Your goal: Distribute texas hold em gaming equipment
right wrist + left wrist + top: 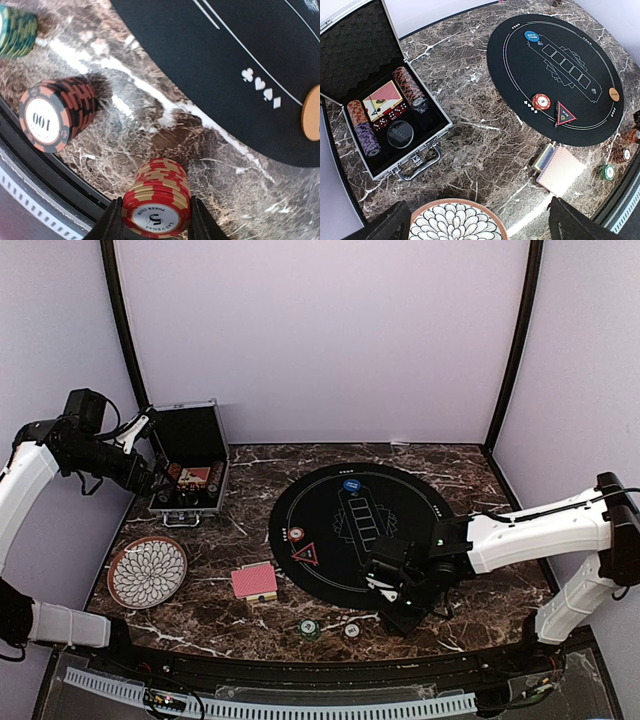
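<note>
Off the black mat (400, 490), by its near edge, 3 chip stacks: green stack (17, 30), 100 stack (55, 115), red 5 stack (157, 200). R gripper (156, 226) approx half closed, pads against both sides of red 5 stack, which stands on the marble. On mat: 1 blue disc (532, 36), 1 orange disc (614, 94), 1 red triangle (565, 114), 1 red chip (541, 101). 1 card deck (560, 172) just off mat's near-left. L gripper (150, 478) well left of mat, fully open, empty

my right gripper (400, 612) sits low at the mat's (312, 502) near edge, cards (254, 581) and two chips (311, 628) off to its left
</note>
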Robot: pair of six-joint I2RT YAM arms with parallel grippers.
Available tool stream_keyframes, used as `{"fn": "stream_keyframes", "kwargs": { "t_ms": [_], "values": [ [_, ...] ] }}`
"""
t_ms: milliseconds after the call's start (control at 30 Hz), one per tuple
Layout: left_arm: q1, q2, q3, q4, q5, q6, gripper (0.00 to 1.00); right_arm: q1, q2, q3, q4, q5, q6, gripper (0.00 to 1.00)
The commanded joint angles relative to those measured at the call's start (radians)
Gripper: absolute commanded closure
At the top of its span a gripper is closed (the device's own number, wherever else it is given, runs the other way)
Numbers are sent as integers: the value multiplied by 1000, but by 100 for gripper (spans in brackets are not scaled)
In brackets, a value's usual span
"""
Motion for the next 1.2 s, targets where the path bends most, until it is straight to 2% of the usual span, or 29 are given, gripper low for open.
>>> {"fn": "stream_keyframes", "kwargs": {
  "t_ms": [0, 367, 700, 867, 1167],
  "values": [
    [6, -4, 27, -22, 13, 5, 1, 10, -14, 19, -12, 27, 2, 73],
    [6, -3, 28, -22, 14, 6, 1, 8, -33, 42, -47, 40, 3, 99],
    [6, -5, 33, -24, 13, 7, 1, -34, -50, 154, -118, 44, -28, 100],
    [6, -6, 34, -26, 14, 8, 1, -168, -13, 273, -128, 74, -94, 100],
    [6, -9, 33, -32, 16, 10, 1, -448, 269, 564, -9, 127, -235, 100]
  ]
}}
